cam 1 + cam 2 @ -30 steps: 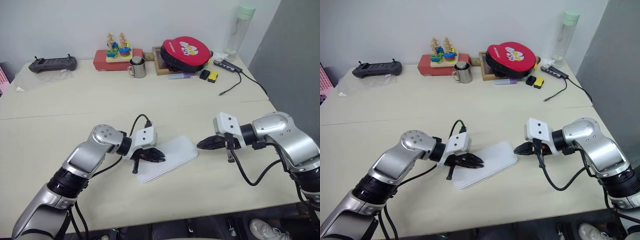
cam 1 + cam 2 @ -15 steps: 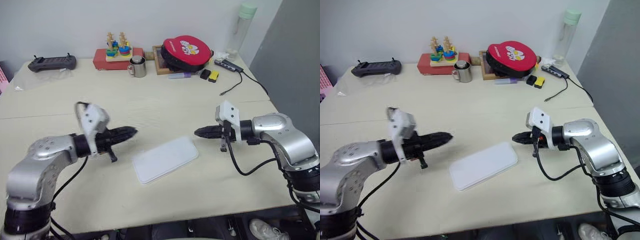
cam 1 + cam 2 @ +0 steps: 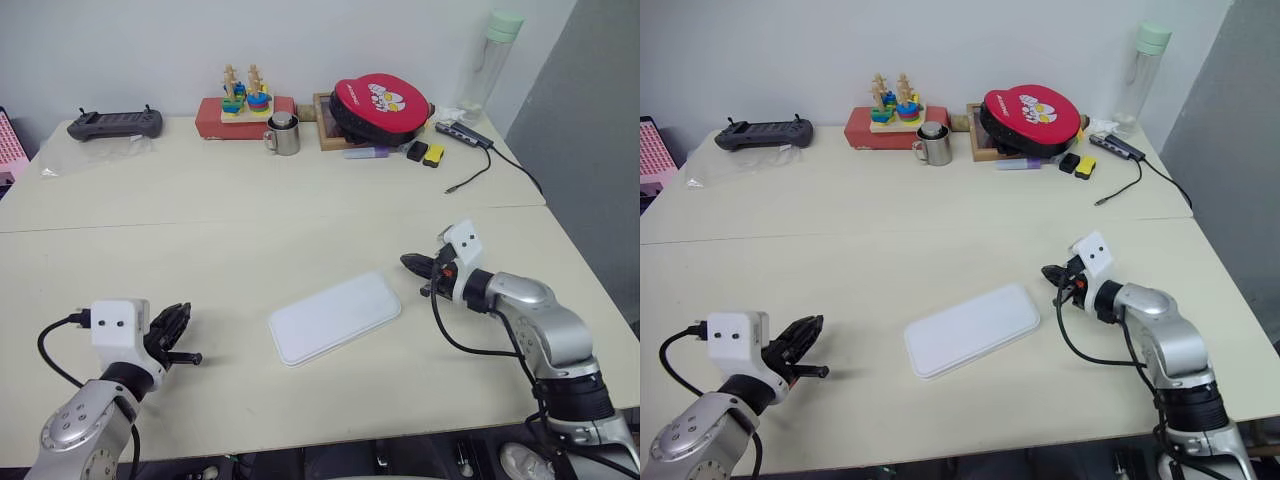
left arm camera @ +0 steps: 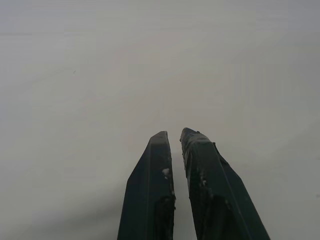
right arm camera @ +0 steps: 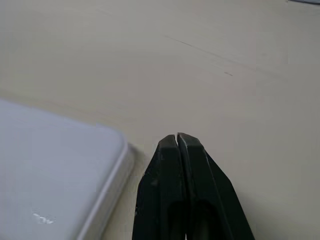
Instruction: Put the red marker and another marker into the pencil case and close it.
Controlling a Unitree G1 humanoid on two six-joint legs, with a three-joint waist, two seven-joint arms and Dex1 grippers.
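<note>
Pale cream bench (image 3: 250,215), seam across middle, white wall behind, grey panel at right. Flat white plastic rectangular pencil case (image 3: 335,317) lies closed, angled, mid-bench near front. Right gripper (image 3: 408,262) just beside case's far right corner, not touching; jaws pressed together, holding nothing. Left gripper (image 3: 176,320) well apart at bench's left front; jaws nearly together, holding nothing. Along back edge: black handheld controller (image 3: 115,124), red box with wooden stacking toy (image 3: 241,104), steel mug (image 3: 283,133), red round pouch (image 3: 378,95), clear bottle with green cap (image 3: 489,52).

No readable text anywhere tbh. The red round case (image 3: 378,103) at the far side has a white cartoon print, but no letters I can make out.
</note>
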